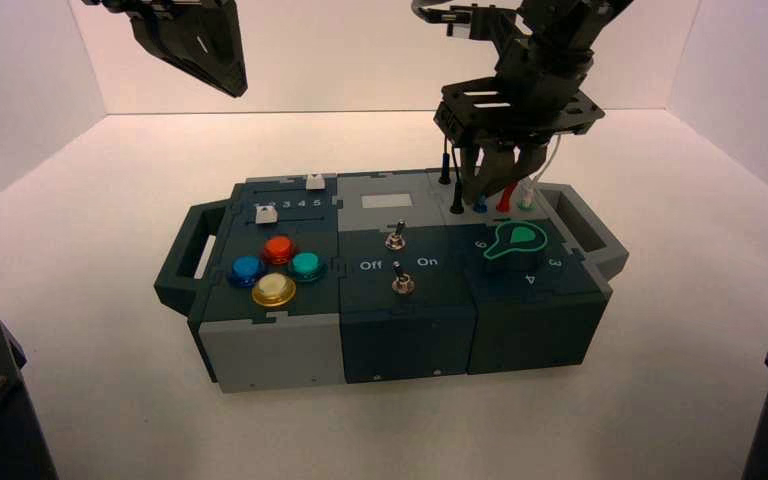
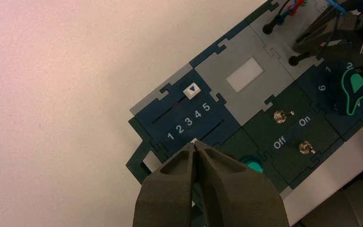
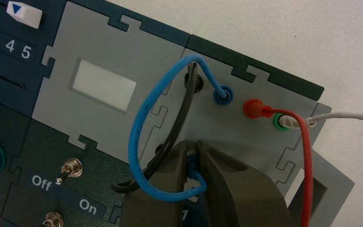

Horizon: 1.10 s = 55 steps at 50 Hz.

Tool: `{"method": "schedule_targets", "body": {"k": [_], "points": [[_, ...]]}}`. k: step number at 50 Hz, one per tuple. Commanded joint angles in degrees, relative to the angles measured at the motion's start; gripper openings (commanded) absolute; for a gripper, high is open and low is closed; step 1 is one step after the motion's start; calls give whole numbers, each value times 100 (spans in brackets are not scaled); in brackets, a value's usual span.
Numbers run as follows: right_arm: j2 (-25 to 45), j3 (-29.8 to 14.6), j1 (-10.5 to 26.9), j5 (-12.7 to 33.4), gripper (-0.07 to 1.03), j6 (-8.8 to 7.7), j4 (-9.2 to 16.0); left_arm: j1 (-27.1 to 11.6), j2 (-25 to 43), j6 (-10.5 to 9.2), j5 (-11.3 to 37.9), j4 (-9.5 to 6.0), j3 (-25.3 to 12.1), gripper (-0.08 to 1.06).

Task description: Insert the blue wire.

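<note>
Right gripper (image 3: 194,147) clamps one blue plug (image 3: 192,165), the blue wire (image 3: 136,127) arching out beyond its fingertips.

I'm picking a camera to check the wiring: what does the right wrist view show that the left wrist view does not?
Only the right wrist view: the blue wire arching whole, one plug at the blue socket, the other between the right gripper's jaws, plus the white wire.

Only the left wrist view: the left gripper over the box's left part, and the green knob.

Both: the blank white rectangle and the Off/On switches.
</note>
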Motion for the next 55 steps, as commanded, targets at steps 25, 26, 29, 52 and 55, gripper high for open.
{"method": "schedule_targets", "body": {"k": [25, 26, 29, 52, 55], "points": [[229, -44, 97, 97, -1, 18, -62, -18, -53, 9, -18, -9, -97, -3], [220, -53, 97, 97, 0, 26, -62, -18, -62, 0, -18, -9, -88, -3], [185, -70, 97, 97, 5, 26, -62, -18, -62, 0, -18, -9, -88, -3], [62, -246, 62, 237, 31, 88, -62, -18, -158, 0, -9, -18, -53, -3], [26, -246, 26, 255, 31, 88, -62, -18, -167, 0, -9, -18, -53, -3]]}}
